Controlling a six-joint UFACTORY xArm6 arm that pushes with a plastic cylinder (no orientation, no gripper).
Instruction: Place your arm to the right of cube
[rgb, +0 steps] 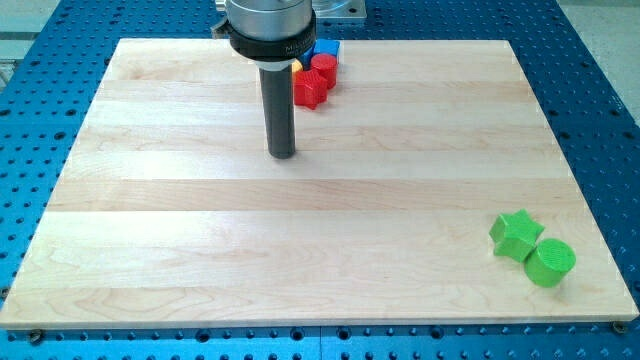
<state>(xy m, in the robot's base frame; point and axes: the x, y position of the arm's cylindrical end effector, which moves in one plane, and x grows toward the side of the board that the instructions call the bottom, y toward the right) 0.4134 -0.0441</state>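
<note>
My dark rod comes down from the view's top, and my tip (282, 154) rests on the wooden board (200, 250) left of centre in the upper half. Near the top edge, up and to the right of my tip, is a tight cluster: a red star-like block (310, 89), a red cylinder (323, 66), a blue cube (328, 48) behind them, and a sliver of a yellow block (297, 67) mostly hidden by the rod. My tip is below and left of the blue cube, apart from the cluster.
A green star block (516, 233) and a green cylinder (550, 262) sit touching each other near the board's bottom right corner. A blue perforated table (40, 150) surrounds the board.
</note>
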